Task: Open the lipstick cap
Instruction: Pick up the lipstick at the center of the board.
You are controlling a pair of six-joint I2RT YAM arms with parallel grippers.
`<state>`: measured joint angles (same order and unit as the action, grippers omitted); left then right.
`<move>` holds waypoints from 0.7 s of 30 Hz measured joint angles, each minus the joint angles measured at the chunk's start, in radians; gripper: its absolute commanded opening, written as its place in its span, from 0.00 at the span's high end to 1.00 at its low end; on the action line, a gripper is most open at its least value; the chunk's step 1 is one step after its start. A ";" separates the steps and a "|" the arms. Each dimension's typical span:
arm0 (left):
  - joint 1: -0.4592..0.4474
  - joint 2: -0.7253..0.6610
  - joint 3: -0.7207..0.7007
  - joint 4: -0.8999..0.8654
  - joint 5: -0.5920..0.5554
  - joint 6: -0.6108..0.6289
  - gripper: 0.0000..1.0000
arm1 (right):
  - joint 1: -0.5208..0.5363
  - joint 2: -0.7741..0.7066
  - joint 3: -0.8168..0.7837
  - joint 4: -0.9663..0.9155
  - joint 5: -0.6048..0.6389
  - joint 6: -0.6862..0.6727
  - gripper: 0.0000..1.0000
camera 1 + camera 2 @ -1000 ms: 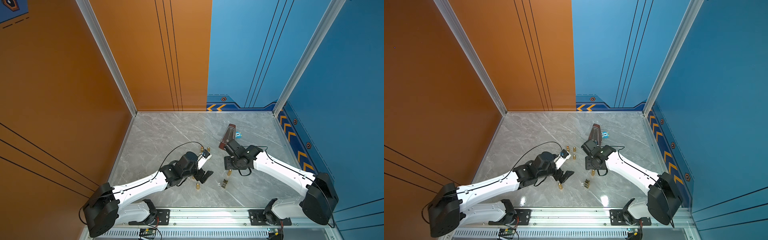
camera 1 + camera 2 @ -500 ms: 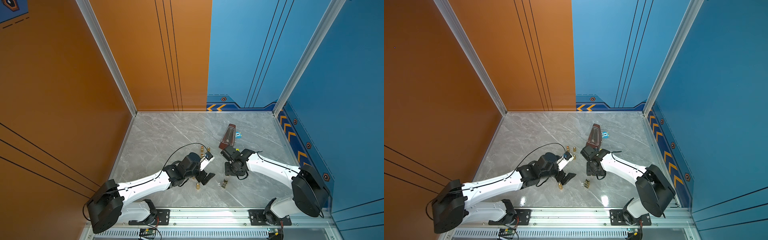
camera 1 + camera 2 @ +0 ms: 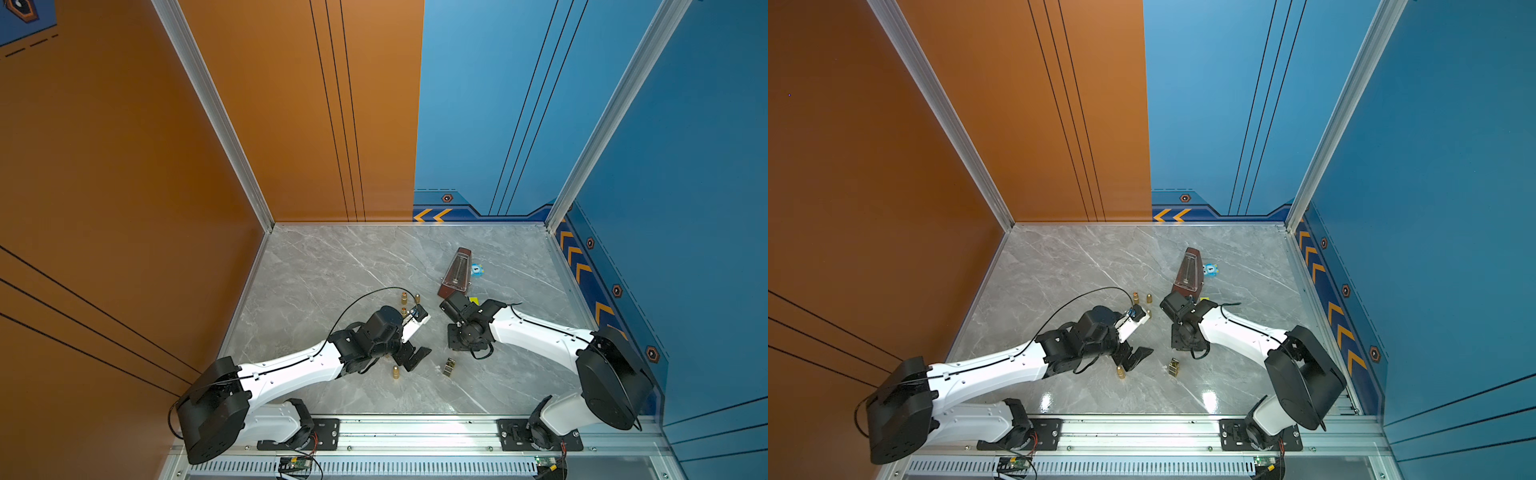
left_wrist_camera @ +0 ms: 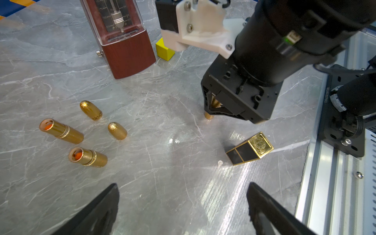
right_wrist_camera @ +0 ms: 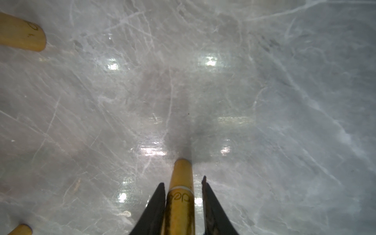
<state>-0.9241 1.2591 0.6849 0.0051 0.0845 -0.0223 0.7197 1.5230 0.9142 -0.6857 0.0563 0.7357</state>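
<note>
Lipstick (image 5: 181, 195), gold and capped, stands upright on the table (image 3: 332, 266) near its middle, right under the right gripper (image 4: 211, 111). We see the left arm (image 3: 291, 370) stretch from its base at the near rail (image 3: 415, 428) on a long diagonal toward the middle, forearm low, wrist tipped down. We see the right arm (image 3: 536, 336) reach in from the opposite near corner, its forearm sloping down and its wrist bent so that the gripper points straight down at the table. The metronome (image 3: 456, 274) stands just behind the right wrist, farther from the rail. The left gripper (image 4: 183, 184) hangs well above the table with its fingers (image 4: 97, 207) spread wide and nothing between them, facing the right gripper. The right gripper's fingers (image 5: 156, 203) stand close on either side of the lipstick's upper, lettered part, tips about level with the seam. One finger lies against it, while a thin bright slit shows beside the other, so we cannot tell whether they pinch it. A square lipstick (image 4: 249, 148), black and gold, stands upright between the two grippers, nearer the rail. Two open tubes (image 4: 61, 131) lie beside two loose caps (image 4: 91, 110) beyond the left wrist, farther from the rail. Another gold tube (image 3: 396, 372) is just beside the left gripper on the rail side. A yellow block (image 4: 164, 49) sits just beside the metronome's foot; a small blue toy (image 3: 477, 269) lies just beside the metronome too, farther from the rail.
</note>
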 measured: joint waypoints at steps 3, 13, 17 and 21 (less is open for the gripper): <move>0.000 0.000 0.000 0.000 -0.004 0.000 0.02 | 0.000 0.007 0.000 0.007 0.000 -0.003 0.75; 0.000 0.000 0.000 0.005 -0.017 0.000 0.01 | 0.000 0.010 -0.004 0.016 0.003 -0.006 0.82; 0.000 -0.004 0.000 0.006 -0.025 0.000 0.01 | 0.000 0.003 -0.004 0.015 0.002 -0.015 0.83; 0.000 -0.026 0.000 0.006 -0.040 0.000 0.01 | 0.000 -0.035 -0.001 0.012 -0.005 -0.033 0.83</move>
<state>-0.9241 1.2335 0.6849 0.0116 0.0444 -0.0223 0.7197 1.4879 0.9131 -0.6735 0.0513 0.7025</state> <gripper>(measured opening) 0.985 0.217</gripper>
